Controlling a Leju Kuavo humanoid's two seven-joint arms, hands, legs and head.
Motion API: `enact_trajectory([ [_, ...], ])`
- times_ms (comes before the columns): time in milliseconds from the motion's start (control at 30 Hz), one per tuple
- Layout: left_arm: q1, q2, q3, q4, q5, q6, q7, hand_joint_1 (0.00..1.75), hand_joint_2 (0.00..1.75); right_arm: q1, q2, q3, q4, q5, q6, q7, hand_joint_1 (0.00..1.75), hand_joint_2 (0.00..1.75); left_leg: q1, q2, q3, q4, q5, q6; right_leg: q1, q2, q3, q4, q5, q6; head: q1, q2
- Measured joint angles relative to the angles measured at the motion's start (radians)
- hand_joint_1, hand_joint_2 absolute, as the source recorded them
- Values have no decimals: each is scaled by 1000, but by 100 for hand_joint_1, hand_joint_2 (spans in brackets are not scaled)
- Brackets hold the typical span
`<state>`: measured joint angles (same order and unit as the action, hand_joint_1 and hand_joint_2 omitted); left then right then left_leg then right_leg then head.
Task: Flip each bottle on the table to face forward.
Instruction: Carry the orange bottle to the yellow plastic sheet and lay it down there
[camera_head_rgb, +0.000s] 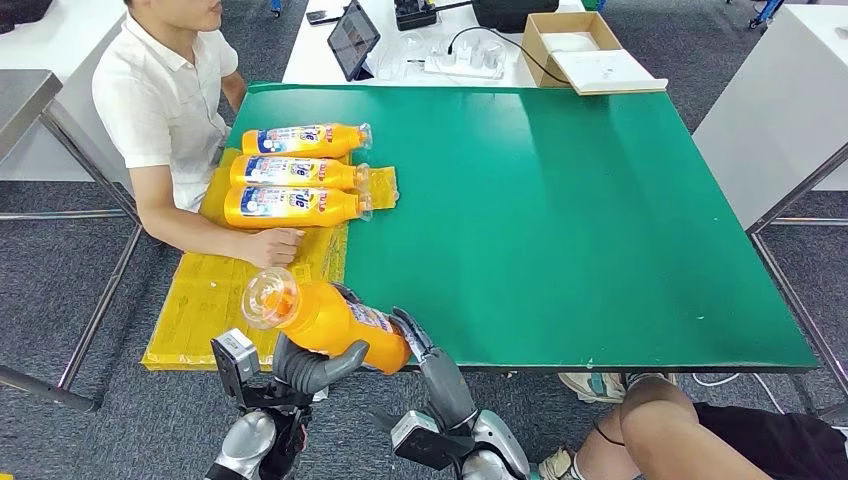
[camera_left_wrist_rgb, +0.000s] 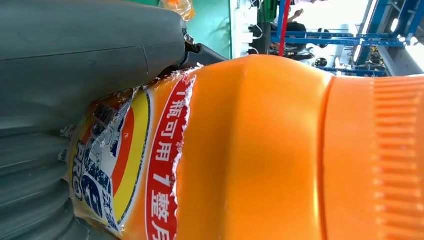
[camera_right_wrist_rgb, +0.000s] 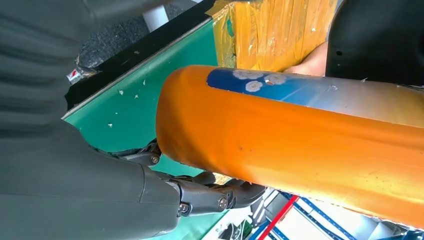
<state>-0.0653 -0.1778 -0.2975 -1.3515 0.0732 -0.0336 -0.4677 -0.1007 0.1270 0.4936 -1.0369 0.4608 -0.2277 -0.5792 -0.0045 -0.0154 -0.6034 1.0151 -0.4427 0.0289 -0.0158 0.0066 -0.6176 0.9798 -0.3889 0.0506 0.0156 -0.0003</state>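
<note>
A person in a white shirt (camera_head_rgb: 165, 95) sat at about ten o'clock of the green surface (camera_head_rgb: 560, 210), one forearm laid across a crinkled yellow plastic sheet (camera_head_rgb: 205, 295) that draped over the surface's near left corner; that person's hand (camera_head_rgb: 272, 246) rested just beside the nearest of three orange bottles (camera_head_rgb: 295, 172), which lay side by side on the sheet with caps pointing toward three o'clock and labels up. A second person's bare knee (camera_head_rgb: 655, 410) and shoe showed at five o'clock, below the surface's front edge. Beyond the far edge, at twelve o'clock, stood a white bench with a tablet (camera_head_rgb: 353, 38) and an open cardboard box (camera_head_rgb: 570, 45). The held bottle (camera_head_rgb: 325, 320) hung at seven o'clock over the front left edge, its clear round cap tilted up and toward the sheet. The left robot hand (camera_head_rgb: 310, 365) curled its dark fingers under the smooth orange body, and the right robot hand (camera_head_rgb: 425, 350) was open at the base end, so only the left gripped it. The left wrist view gave the close grain: a ribbed orange collar and a torn, ragged-edged label (camera_left_wrist_rgb: 130, 165) with red, yellow and blue bands. The right wrist view showed the glossy, rounded base, a blue patch with white flowers (camera_right_wrist_rgb: 252, 82), and scuffed flecks on the green top.
</note>
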Motion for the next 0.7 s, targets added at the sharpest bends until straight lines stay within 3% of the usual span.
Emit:
enact_trajectory([
  [233, -11, 3, 7, 9, -33, 24, 2, 175, 175, 2, -5, 1, 0, 16, -11, -1, 0, 0, 0, 0, 0, 0, 0, 0, 0, 0, 0, 0, 0, 0, 0, 0],
  [633, -74, 117, 30, 26, -559, 228, 92, 175, 175, 13, -79, 1, -6, 220, -174, -4, 0, 0, 0, 1, 0, 0, 0, 0, 0, 0, -1, 0, 0, 0, 0, 0],
  [700, -94, 130, 27, 29, -696, 280, 130, 164, 175, 19, -88, -4, -4, 252, -182, 8, 0, 0, 0, 1, 0, 0, 0, 0, 0, 0, -1, 0, 0, 0, 0, 0],
])
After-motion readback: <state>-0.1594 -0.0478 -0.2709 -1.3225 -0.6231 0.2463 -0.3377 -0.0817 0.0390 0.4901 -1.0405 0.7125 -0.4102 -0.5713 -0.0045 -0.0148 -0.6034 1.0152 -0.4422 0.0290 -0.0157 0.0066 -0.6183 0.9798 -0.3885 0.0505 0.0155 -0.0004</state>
